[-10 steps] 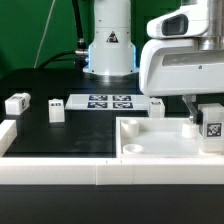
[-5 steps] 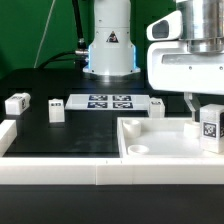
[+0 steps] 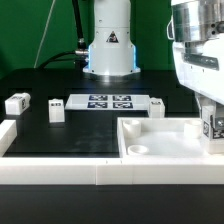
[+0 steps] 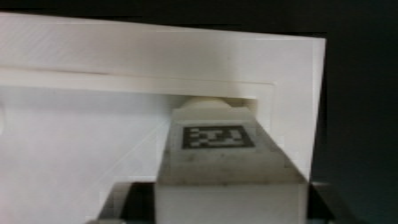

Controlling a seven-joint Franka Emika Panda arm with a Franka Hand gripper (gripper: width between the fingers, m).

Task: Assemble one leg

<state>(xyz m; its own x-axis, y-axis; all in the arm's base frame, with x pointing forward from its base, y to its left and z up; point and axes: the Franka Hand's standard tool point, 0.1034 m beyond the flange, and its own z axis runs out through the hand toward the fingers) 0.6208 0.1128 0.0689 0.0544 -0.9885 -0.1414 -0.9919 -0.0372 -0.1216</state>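
My gripper (image 3: pixel 211 122) is at the exterior view's far right, shut on a leg (image 3: pixel 215 128), a small white block with a square tag. It holds the leg over the right part of the large white tray-like piece (image 3: pixel 160 130), near its right rim. In the wrist view the held leg (image 4: pixel 221 150) fills the middle between my dark fingers (image 4: pixel 130 206), with the tray-like piece's raised rim (image 4: pixel 160 55) behind it. The leg's lower end is hidden. Three more legs lie on the black table: two at the left (image 3: pixel 16 103) (image 3: pixel 56 111) and one behind the tray-like piece (image 3: pixel 158 105).
The marker board (image 3: pixel 107 101) lies flat at the back middle, in front of the arm's white base (image 3: pixel 108 50). A white wall (image 3: pixel 60 170) runs along the table's front edge, with a short white block (image 3: pixel 6 133) at its left end.
My gripper has turned nearly a quarter turn almost on the spot, turning the leg along, and it is now partly cut off by the frame edge. The other parts have not moved.
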